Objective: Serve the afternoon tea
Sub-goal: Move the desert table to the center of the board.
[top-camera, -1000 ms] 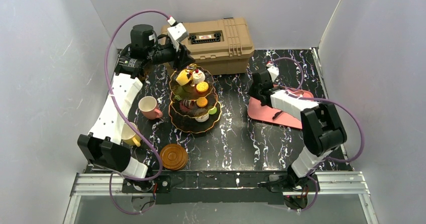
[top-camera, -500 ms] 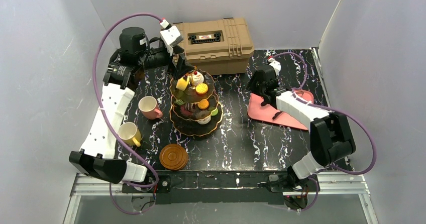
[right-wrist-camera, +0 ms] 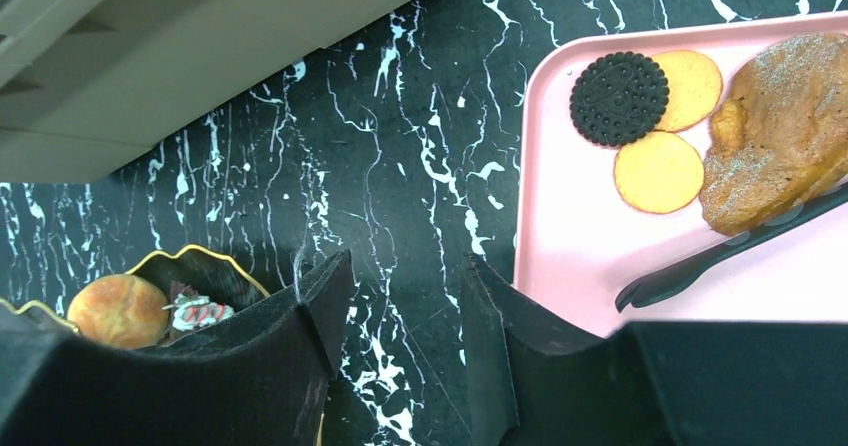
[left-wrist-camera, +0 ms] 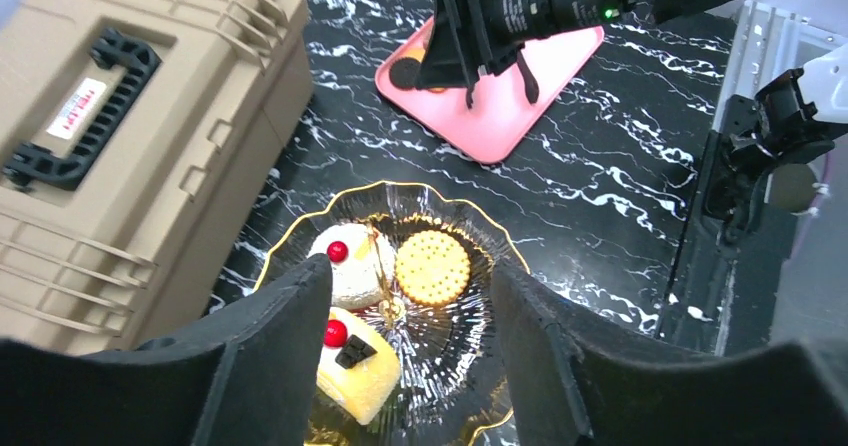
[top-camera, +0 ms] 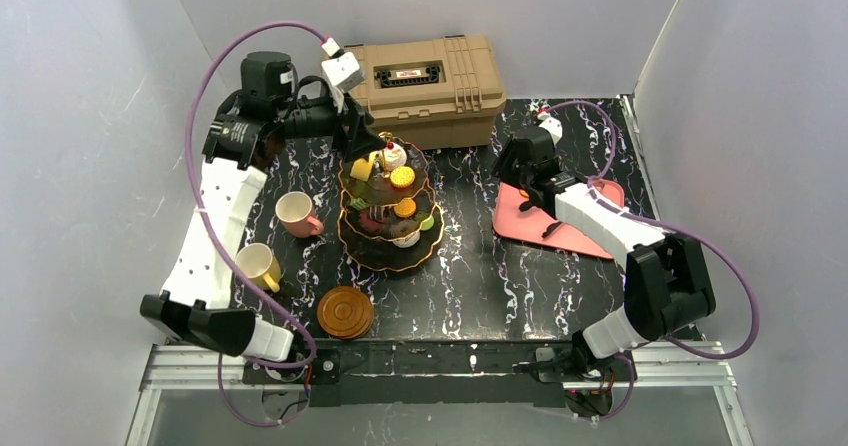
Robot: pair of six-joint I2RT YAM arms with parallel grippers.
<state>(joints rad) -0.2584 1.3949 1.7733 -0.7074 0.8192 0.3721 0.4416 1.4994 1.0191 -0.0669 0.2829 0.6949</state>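
One tan plastic toolbox [top-camera: 430,76] sits far, just nearer stands the three-tier black scalloped stand with gold rims [top-camera: 388,206], central, seemingly for easy reach, right of it the pink rectangular tray [right-wrist-camera: 590,246] of biscuits [right-wrist-camera: 658,171] beside the parted, empty right gripper [right-wrist-camera: 408,271], the left gripper [left-wrist-camera: 405,276] spread empty above the top tier [left-wrist-camera: 400,188]

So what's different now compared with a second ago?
The left gripper drew back a little from over the top tier of the stand and opened; nothing is in it now. The right gripper opened too, rising a little while its elbow swung out to the right. The pink cup, yellow cup, saucers, pink tray and toolbox stayed put.
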